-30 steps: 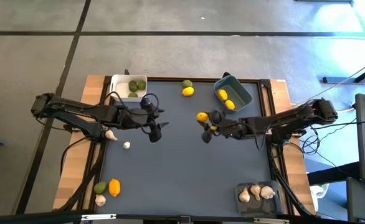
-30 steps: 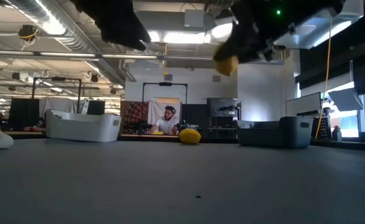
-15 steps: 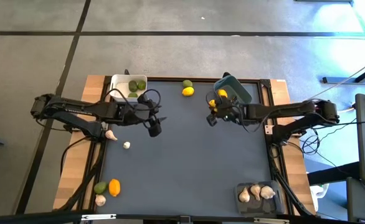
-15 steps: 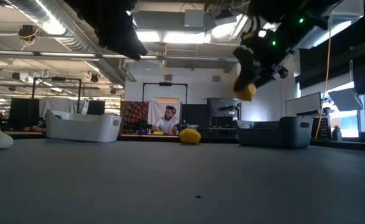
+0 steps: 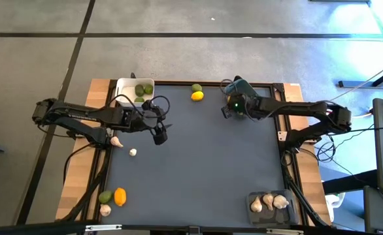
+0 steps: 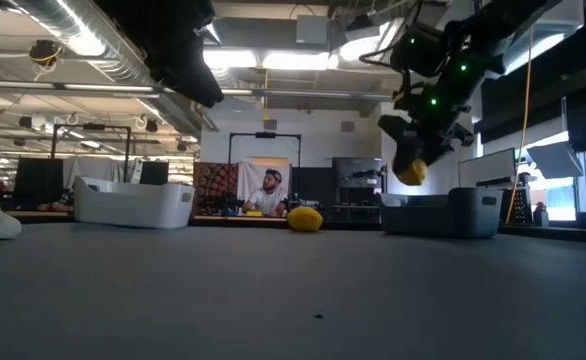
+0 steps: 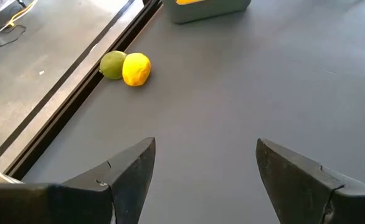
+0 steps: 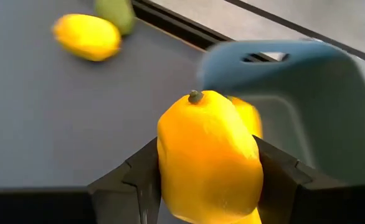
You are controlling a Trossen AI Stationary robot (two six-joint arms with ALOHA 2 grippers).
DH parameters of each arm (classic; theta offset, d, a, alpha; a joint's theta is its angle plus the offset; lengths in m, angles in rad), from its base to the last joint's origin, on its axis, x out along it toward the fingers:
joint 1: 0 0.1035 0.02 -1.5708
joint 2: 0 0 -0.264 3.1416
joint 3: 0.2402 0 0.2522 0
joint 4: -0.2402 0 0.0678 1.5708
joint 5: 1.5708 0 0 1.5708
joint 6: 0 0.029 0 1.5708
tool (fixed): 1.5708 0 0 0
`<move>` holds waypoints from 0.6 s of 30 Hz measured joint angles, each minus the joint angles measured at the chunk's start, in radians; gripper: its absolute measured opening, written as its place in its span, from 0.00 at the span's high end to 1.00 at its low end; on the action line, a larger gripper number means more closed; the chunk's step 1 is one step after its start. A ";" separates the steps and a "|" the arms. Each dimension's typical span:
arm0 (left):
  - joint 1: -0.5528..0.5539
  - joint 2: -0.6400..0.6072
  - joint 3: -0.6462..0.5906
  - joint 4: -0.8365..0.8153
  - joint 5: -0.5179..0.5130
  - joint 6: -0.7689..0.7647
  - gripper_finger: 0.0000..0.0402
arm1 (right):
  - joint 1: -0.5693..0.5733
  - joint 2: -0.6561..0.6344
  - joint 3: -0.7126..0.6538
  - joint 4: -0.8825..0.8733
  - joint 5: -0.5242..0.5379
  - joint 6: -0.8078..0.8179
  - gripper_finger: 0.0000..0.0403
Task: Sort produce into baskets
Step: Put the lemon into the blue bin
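Looking down on my dark tabletop (image 5: pixel 191 176) right now: my right hand (image 8: pixel 208 177) is clamped on a yellow lemon (image 8: pixel 207 155), fingers pressed on both its sides, and it hangs in the air right at the near edge of the blue-grey basket (image 8: pixel 294 99), which sits just ahead of and below the hand with another lemon in the basket (image 8: pixel 248 117) peeking out behind the held one. From table height the held lemon is well off the surface, above the basket's rim. My left hand (image 7: pixel 198 177) is open with nothing between the fingers, hovering over bare tabletop; the white basket (image 5: pixel 127 88) with three green fruits (image 5: pixel 143 90) is just behind it on its outer side. Ahead of the left hand, by the far edge, a loose lemon (image 7: pixel 136 68) touches a green fruit (image 7: pixel 113 64). Well away from the right hand, the clear basket (image 5: pixel 270 202) holds garlic bulbs (image 5: pixel 268 202). Two loose garlic bulbs (image 5: pixel 116 141) lie close to the left arm.
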 joint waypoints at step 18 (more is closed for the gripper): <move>0.000 0.000 0.000 0.001 0.001 0.000 0.32 | -0.171 0.001 0.000 -0.154 0.049 0.023 0.50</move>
